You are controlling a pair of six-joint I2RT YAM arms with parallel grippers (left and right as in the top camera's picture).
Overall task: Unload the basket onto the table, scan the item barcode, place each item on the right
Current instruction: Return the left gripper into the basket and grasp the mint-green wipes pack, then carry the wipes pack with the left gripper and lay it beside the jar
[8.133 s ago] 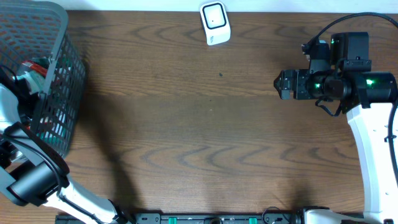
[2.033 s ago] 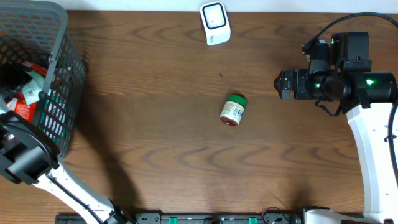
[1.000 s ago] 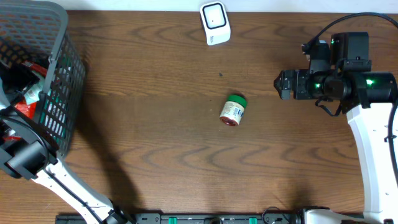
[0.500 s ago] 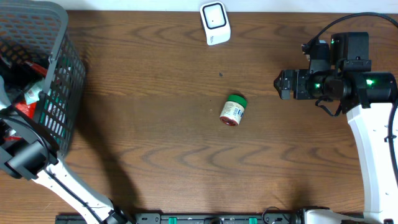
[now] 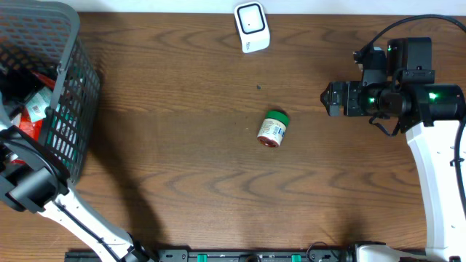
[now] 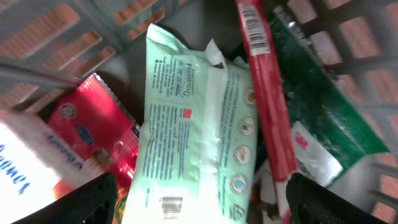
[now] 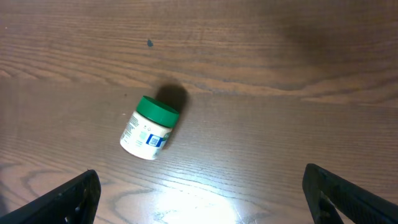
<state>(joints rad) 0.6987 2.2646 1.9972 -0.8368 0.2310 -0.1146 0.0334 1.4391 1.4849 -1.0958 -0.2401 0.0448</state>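
We see white arm links (image 5: pixel 437 182), black joint housings (image 5: pixel 429 102) (green lights on the right one), thin black cables (image 5: pixel 459 145) and a black right gripper (image 5: pixel 329 98).

A jar (image 5: pixel 273 129) is laid on its side mid-tabletop (image 5: pixel 182 160). A scanner (image 5: pixel 252 27) is set behind it. Packets (image 6: pixel 199 124) are piled in the basket (image 5: pixel 73 94) at the left.

My right pincer (image 5: pixel 331 98) points left over the tabletop (image 5: pixel 182 167). Left of it and a little nearer me, a green-lidded jar (image 5: pixel 273 129) lies on its side. The white scanner (image 5: pixel 252 27) sits beyond the jar, and the grey mesh basket (image 5: pixel 70 102) is far left.
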